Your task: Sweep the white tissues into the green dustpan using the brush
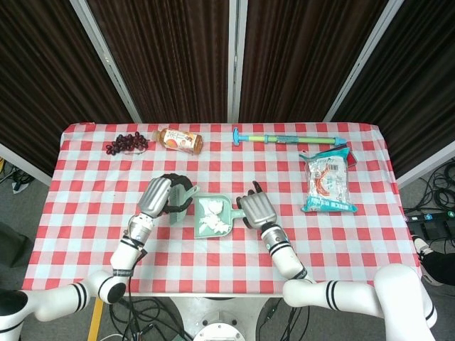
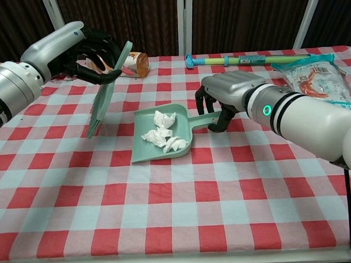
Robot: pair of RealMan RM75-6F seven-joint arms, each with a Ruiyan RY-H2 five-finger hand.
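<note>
Table (image 2: 168,225): near half bare checked cloth, open to a hand. Centre: dustpan (image 2: 142,149) holding tissues (image 2: 161,132), right hand (image 2: 223,97) on its handle. Left: brush (image 2: 106,88) raised in left hand (image 2: 79,51), clear of the dustpan. Far edge: bottle (image 1: 180,139), grapes (image 1: 126,143), long tube (image 1: 284,138). Right: snack bag (image 1: 328,181).

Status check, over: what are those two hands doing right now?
Left hand holds brush, lifted. Right hand is releasing green dustpan handle. White tissues inside. Nothing blocking.
</note>
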